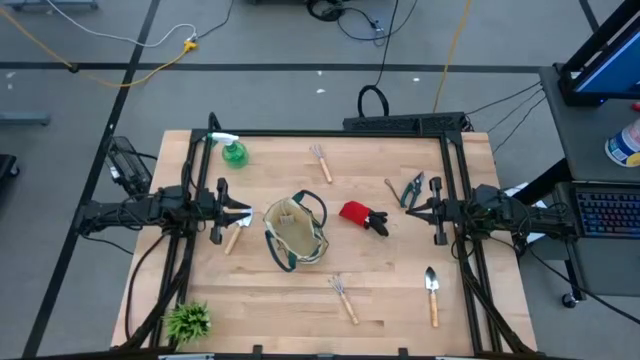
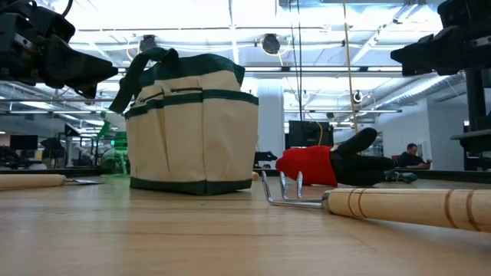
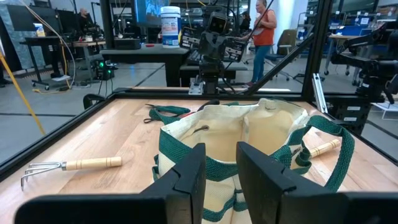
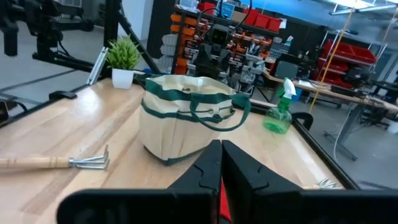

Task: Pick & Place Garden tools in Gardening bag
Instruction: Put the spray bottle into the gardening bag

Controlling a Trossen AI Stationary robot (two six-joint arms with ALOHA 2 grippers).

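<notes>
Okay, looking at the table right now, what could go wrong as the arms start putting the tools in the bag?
1. The gardening bag is soft canvas, and its loop handles flop outward at the sides, so a lowered tool may snag on them or tip the bag.
2. The red-and-black gloves lie close beside the bag on the right gripper's side; a reach there might nudge the bag.
3. The left gripper hovers with its fingers narrowly apart over a wooden-handled tool right beside the bag, so a grasp there may bump it.
</notes>
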